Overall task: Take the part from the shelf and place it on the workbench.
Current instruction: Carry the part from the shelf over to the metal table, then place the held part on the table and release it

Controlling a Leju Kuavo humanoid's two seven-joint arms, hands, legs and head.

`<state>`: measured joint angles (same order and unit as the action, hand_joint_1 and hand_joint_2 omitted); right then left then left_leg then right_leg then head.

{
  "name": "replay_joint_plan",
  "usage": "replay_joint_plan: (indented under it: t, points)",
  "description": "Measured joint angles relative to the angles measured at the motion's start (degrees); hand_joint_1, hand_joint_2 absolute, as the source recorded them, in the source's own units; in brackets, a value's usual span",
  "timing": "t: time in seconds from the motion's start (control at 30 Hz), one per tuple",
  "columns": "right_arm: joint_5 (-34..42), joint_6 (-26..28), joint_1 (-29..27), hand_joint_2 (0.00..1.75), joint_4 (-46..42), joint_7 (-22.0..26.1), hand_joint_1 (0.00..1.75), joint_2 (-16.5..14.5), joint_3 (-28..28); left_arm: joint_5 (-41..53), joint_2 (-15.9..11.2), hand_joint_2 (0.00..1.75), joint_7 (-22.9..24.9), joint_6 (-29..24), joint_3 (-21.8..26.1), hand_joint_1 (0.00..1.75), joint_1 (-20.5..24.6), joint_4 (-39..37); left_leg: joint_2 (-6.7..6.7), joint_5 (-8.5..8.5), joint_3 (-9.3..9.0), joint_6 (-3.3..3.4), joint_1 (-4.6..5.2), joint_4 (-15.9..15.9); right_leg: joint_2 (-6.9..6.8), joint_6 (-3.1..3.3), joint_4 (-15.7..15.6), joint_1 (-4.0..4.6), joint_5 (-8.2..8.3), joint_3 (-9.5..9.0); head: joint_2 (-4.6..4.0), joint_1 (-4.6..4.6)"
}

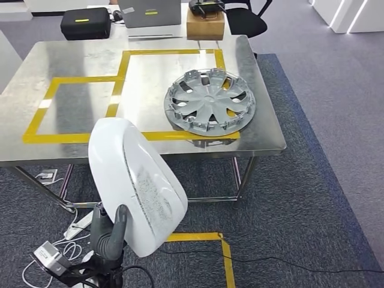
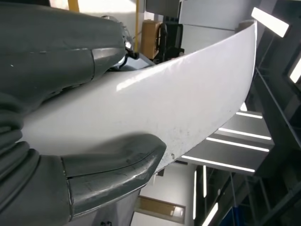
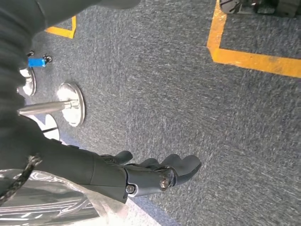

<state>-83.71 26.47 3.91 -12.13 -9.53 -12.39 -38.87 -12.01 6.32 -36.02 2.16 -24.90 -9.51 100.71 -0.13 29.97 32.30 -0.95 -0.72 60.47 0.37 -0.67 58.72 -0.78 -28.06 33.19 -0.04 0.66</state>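
Workbench (image 1: 68, 60): steel-topped table ahead of the robot, marked with yellow tape rectangles (image 1: 81, 137); blue-grey carpet around and under it, with further yellow tape on the floor.

Wheel cover (image 1: 209, 101): grey, lies flat on the right part of the bench top, overlapping the tape line near the front edge.

Part (image 1: 135, 183): white curved shell, glossy with a scuffed grey patch on its face. It is held in the air in front of the bench's near edge, its upper end overlapping the bench top in the head view, not touching the table.

Left hand (image 1: 108, 234): grips the part at its lower left edge. In the left wrist view the thumb (image 2: 113, 169) presses one side of the white shell (image 2: 184, 99) and the darker fingers (image 2: 71, 61) lie on the other side, so the shell is clamped between them.

Right hand (image 3: 149, 176): hangs over the carpet, fingers straight and lying close together, holding nothing.

Far edge of the bench: black case (image 1: 86, 24), grey laptop (image 1: 149, 12), cardboard box (image 1: 205, 25).

Floor under the bench, left: white power strip and cables (image 1: 79, 223).
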Motion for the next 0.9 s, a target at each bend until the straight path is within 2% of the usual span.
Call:
replay_joint_plan:
  t: [0.07,0.1,0.17,0.2,0.27,0.3,0.33,0.37,0.4,0.43,0.47,0.5,0.53,0.63,0.67,0.73,0.8,0.83,0.87,0.9]
  points:
    - [-0.01,0.00,0.01,1.75,0.00,0.00,0.00,-0.01,0.01,-0.21,0.02,1.75,0.01,-0.01,0.03,1.75,-0.07,0.00,-0.01,0.05,0.14,0.87,0.35,-0.74,-0.06,-0.79,-0.17,0.04,-0.03,-0.02,0.00,-0.13]
    - [-0.02,0.00,0.02,1.75,0.00,0.00,0.00,-0.01,0.01,-0.33,0.05,1.75,0.01,-0.01,0.06,1.75,-0.13,0.00,-0.04,-0.48,0.06,1.39,0.34,-0.79,-0.10,-1.17,-0.28,0.01,-0.09,-0.06,0.00,-0.21]
    - [-0.03,0.01,0.04,1.75,0.00,0.00,0.00,0.00,0.01,-0.54,0.17,1.75,0.00,-0.02,0.10,1.75,-0.12,0.01,0.03,-0.99,-0.07,2.19,0.22,-1.10,-0.17,-1.74,0.84,-0.10,-1.11,0.55,0.00,-0.47]
    - [-0.04,0.01,0.07,1.75,0.00,0.00,0.00,0.01,0.02,-0.58,0.24,1.75,0.00,-0.02,0.11,1.75,-0.11,0.01,0.10,-1.14,-0.10,2.51,0.12,-1.25,-0.18,-1.93,2.98,-0.12,-2.46,1.60,0.00,-0.62]
    - [-0.06,0.01,0.06,1.75,-0.01,0.00,0.00,0.01,0.02,-0.64,0.31,1.75,0.00,-0.02,0.15,1.75,-0.12,0.01,0.18,-1.13,-0.02,2.84,0.19,-1.27,-0.22,-2.17,10.41,-0.12,-6.10,5.13,0.00,-0.95]
    - [-0.06,0.00,0.02,1.75,-0.01,0.00,0.00,0.02,0.02,-0.68,0.32,1.75,0.00,-0.02,0.19,1.75,-0.15,0.01,0.19,-1.11,0.01,2.91,0.28,-1.26,-0.22,-2.21,13.93,-0.10,-7.33,6.83,0.00,-0.99]
    - [-0.07,-0.01,-0.04,1.75,-0.01,-0.01,0.00,0.02,0.01,-0.75,0.32,1.75,0.00,-0.02,0.21,1.75,-0.16,0.01,0.18,-1.08,0.00,2.95,0.38,-1.26,-0.22,-2.17,15.80,-0.05,-7.54,7.79,0.00,-1.00]
    - [-0.10,-0.01,-0.06,1.75,0.00,-0.01,0.00,0.02,0.02,-0.87,0.33,1.75,0.00,-0.03,0.24,1.75,-0.17,0.01,0.15,-1.06,-0.05,2.97,0.46,-1.25,-0.22,-2.02,15.40,0.01,-6.62,7.66,0.00,-1.01]
    - [-0.13,-0.02,-0.05,1.75,0.00,-0.02,0.00,0.02,0.02,-1.00,0.36,1.75,0.00,-0.04,0.26,1.75,-0.17,0.01,0.10,-1.02,-0.14,2.97,0.53,-1.25,-0.23,-1.76,12.78,0.08,-4.83,6.42,0.00,-1.01]
    - [-0.16,-0.02,0.00,1.75,0.00,-0.02,0.00,0.02,0.03,-1.14,0.42,1.75,0.00,-0.07,0.27,1.75,-0.16,0.01,0.06,-0.96,-0.24,2.94,0.57,-1.25,-0.24,-1.40,8.74,0.19,-2.77,4.44,0.00,-1.02]
    - [-0.19,-0.02,0.09,1.75,0.00,-0.02,0.00,0.02,0.05,-1.22,0.48,1.75,0.00,-0.10,0.31,1.75,-0.16,0.01,0.03,-0.86,-0.28,2.81,0.72,-1.20,-0.28,-1.04,4.76,0.34,-1.39,2.42,0.00,-1.02]
    - [-0.21,-0.02,0.19,1.75,0.00,-0.02,0.00,0.02,0.07,-1.28,0.53,1.75,0.00,-0.13,0.34,1.75,-0.16,0.01,0.01,-0.79,-0.26,2.61,0.82,-1.16,-0.31,-0.76,1.76,0.47,-0.60,0.83,0.00,-0.99]
    - [-0.22,-0.02,0.26,1.75,0.00,-0.02,0.00,0.02,0.09,-1.32,0.56,1.75,0.00,-0.16,0.39,1.75,-0.15,0.01,0.01,-0.78,-0.21,2.35,0.88,-1.16,-0.30,-0.56,0.09,0.60,-0.42,-0.07,0.00,-0.97]
    - [-0.33,-0.09,0.24,1.75,-0.01,-0.05,0.00,0.01,0.17,-1.41,0.58,1.75,-0.22,0.04,0.49,1.75,-0.15,0.07,0.00,-0.71,-0.22,1.46,0.83,-1.21,-0.24,-0.07,-0.75,0.57,-0.39,-0.55,0.00,-0.93]
    - [-0.47,-0.18,0.26,1.75,-0.01,-0.05,0.00,0.01,0.21,-1.39,0.57,1.75,-0.52,0.28,0.51,1.75,-0.13,0.18,0.01,-0.07,0.02,1.13,0.80,-0.45,-0.28,0.22,-1.01,0.43,-0.27,-0.72,0.00,-0.83]
    - [-0.90,-0.44,0.45,1.75,-0.01,-0.05,0.00,-0.01,0.28,-1.26,0.49,1.75,-1.26,0.83,0.55,1.75,-0.12,0.49,0.01,2.81,2.06,0.50,0.63,4.31,-0.40,0.74,-1.41,0.18,-0.12,-1.03,0.00,-0.63]
    - [-1.25,-0.75,0.66,1.75,-0.01,-0.07,0.00,-0.01,0.33,-1.10,0.38,1.75,-1.68,1.08,0.55,1.75,-0.17,0.66,0.02,6.01,5.55,0.09,0.45,11.60,-0.43,0.96,-1.41,0.17,-0.21,-1.10,0.00,-0.55]
    - [-1.37,-0.91,0.72,1.75,-0.01,-0.11,0.00,-0.01,0.34,-1.07,0.30,1.75,-1.74,1.19,0.56,1.75,-0.21,0.67,0.02,6.45,6.70,-0.04,0.37,13.87,-0.44,0.99,-1.40,0.18,-0.25,-1.15,0.00,-0.55]
    - [-1.46,-1.09,0.79,1.75,-0.02,-0.15,0.00,-0.01,0.36,-1.05,0.21,1.75,-1.70,1.35,0.57,1.75,-0.24,0.68,0.02,5.72,6.89,-0.08,0.33,14.07,-0.41,0.99,-1.39,0.18,-0.28,-1.22,0.00,-0.56]
    - [-1.54,-1.25,0.86,1.75,-0.02,-0.18,0.00,-0.01,0.40,-1.08,0.13,1.75,-1.51,1.55,0.59,1.75,-0.25,0.72,0.02,3.94,6.01,-0.04,0.29,12.02,-0.36,0.95,-1.38,0.18,-0.32,-1.34,0.00,-0.55]
